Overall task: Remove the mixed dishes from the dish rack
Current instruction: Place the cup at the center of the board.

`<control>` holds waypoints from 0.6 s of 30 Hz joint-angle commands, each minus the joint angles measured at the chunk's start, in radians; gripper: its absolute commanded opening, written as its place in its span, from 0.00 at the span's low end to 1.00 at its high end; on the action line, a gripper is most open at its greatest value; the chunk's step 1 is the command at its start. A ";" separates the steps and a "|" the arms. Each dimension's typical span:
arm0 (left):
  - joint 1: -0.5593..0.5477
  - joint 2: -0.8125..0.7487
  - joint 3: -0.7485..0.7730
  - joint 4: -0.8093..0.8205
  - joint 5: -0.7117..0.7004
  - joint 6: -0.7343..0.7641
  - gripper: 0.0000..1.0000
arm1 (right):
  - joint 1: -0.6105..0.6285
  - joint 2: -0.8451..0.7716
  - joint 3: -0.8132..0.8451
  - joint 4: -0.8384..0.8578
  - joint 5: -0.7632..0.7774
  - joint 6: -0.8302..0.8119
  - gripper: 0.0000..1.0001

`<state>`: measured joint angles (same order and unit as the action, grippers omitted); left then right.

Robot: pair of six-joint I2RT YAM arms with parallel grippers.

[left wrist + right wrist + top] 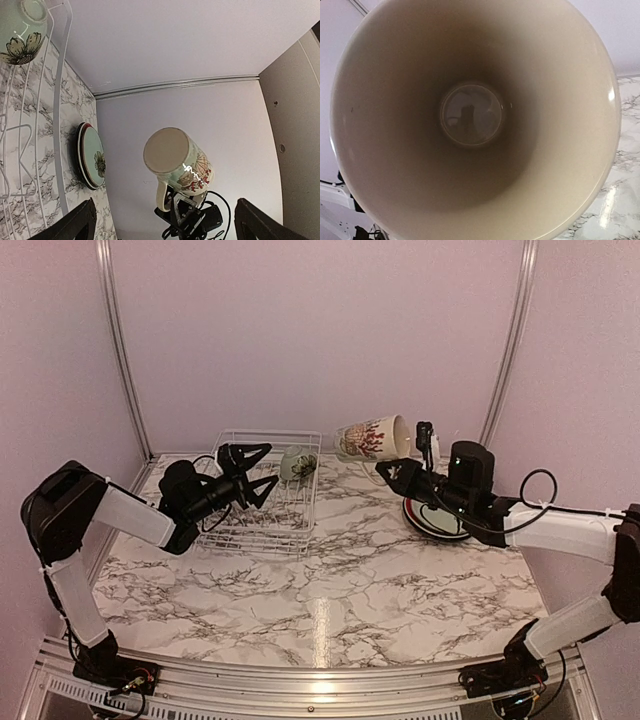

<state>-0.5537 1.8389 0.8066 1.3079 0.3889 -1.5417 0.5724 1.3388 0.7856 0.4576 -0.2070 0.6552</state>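
Mug (372, 438) aloft, bowl (297, 462) waiting
Top: left gripper (266, 466) spread empty over the dish rack (285, 525); right gripper (405, 465) clamps the mug sideways, aloft. Left wrist: bowl at rack's corner. Right wrist: mug interior only; held by its handle, it may slip.

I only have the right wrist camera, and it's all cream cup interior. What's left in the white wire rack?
Observer: One small pale green bowl, tilted on edge at the white wire rack's far right corner.
Operator: Where are the plates?
Observer: Stacked on the marble table under your right arm, pale green floral plate atop the cream dark-rimmed plate.
Operator: And on the left?
Observer: The left fingers stand open over the rack, facing the bowl.
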 commanded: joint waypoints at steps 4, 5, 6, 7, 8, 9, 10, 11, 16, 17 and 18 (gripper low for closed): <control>-0.001 -0.273 0.036 -0.363 0.001 0.403 0.99 | 0.001 -0.028 0.149 -0.349 0.202 -0.215 0.00; -0.001 -0.301 0.049 -0.451 -0.017 0.459 0.99 | 0.001 -0.014 0.170 -0.399 0.229 -0.231 0.00; -0.001 -0.328 0.063 -0.526 -0.040 0.508 0.99 | 0.002 0.003 0.193 -0.460 0.247 -0.243 0.00; -0.001 -0.349 0.079 -0.603 -0.062 0.570 0.99 | 0.001 0.022 0.216 -0.515 0.263 -0.257 0.00; -0.001 -0.371 0.093 -0.665 -0.084 0.609 0.99 | 0.002 0.039 0.234 -0.564 0.278 -0.270 0.00; 0.000 -0.387 0.106 -0.717 -0.106 0.640 0.99 | 0.003 0.052 0.250 -0.615 0.296 -0.280 0.00; -0.001 -0.405 0.116 -0.761 -0.124 0.666 0.99 | 0.002 0.065 0.260 -0.638 0.307 -0.290 0.00; -0.002 -0.415 0.126 -0.803 -0.139 0.684 0.99 | 0.003 0.077 0.269 -0.663 0.315 -0.298 0.00; 0.000 -0.442 0.137 -0.868 -0.183 0.724 0.99 | 0.020 0.128 0.303 -0.727 0.331 -0.340 0.00; -0.001 -0.443 0.136 -0.871 -0.187 0.723 0.99 | 0.028 0.140 0.314 -0.743 0.338 -0.346 0.00; -0.002 -0.441 0.136 -0.872 -0.188 0.722 0.99 | 0.037 0.152 0.325 -0.761 0.347 -0.353 0.00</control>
<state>-0.5545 1.4124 0.9249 0.5610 0.2459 -0.8928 0.5789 1.4796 1.0100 -0.2955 0.0845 0.3626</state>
